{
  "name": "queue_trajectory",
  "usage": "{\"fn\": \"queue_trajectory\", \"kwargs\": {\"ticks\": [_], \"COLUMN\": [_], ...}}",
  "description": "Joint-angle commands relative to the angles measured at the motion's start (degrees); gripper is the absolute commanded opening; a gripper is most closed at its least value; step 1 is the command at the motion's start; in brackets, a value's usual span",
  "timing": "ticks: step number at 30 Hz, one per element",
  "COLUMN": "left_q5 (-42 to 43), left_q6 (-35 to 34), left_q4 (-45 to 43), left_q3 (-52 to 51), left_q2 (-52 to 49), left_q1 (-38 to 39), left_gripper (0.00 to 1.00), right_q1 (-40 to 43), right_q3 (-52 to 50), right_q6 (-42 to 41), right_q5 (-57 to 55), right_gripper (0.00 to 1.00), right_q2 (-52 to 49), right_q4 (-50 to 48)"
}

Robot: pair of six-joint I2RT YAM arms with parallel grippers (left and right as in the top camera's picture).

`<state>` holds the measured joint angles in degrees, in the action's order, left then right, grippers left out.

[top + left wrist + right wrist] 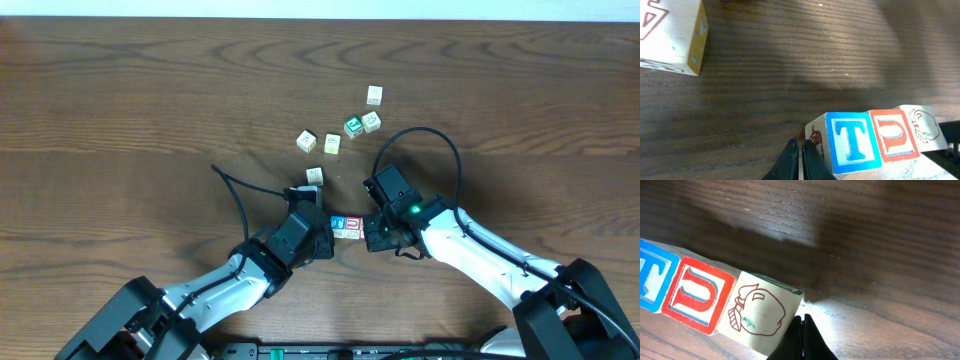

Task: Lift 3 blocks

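Dark wood table, blue-faced wooden cube and pale cream wooden cube touching either side of the red-faced wooden cube. Left gripper and right gripper, both pinched shut on nothing, press the outer ends, I'd guess to lift all three.

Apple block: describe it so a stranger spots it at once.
Near the table's centre, three touching blocks line up between the left gripper and right gripper. The apple block is the end one at the right gripper. Only it is cream, bearing an apple.

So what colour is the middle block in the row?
The middle block is red; right wrist view.
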<state>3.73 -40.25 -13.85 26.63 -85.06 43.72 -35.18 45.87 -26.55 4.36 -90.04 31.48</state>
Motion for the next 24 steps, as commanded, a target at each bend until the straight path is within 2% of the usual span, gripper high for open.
{"fn": "queue_trajectory", "kwargs": {"ticks": [1,5,10,21,24], "left_q5": [4.24,1.81,0.02,-1.73,-1.88], "left_q6": [2.05,6.12,6.12,3.74,1.29], "left_q4": [-2.47,-2.19,-0.35,-0.31,-0.33], "left_q3": [1.53,1.6,1.77,5.29,5.57], "left_q2": [1.05,1.05,1.05,1.05,1.05], "left_q1": [4.13,6.88,7.43,7.48,7.48], "left_gripper": [0.07,0.07,0.07,0.07,0.07], "right_q1": [-2.75,-2.75,-2.75,-2.75,-2.75], "right_q3": [0.33,0.33,0.37,1.03,1.05], "right_q6": [-0.46,-0.46,-0.46,-2.16,-2.99], "right_q5": [10.8,10.99,11.43,12.96,13.11], "right_gripper": [0.01,0.01,0.01,0.01,0.01], "right_q2": [1.01,1.01,1.01,1.01,1.01], "right_q4": [-1.81,-1.81,-1.79,-1.81,-1.79]}}
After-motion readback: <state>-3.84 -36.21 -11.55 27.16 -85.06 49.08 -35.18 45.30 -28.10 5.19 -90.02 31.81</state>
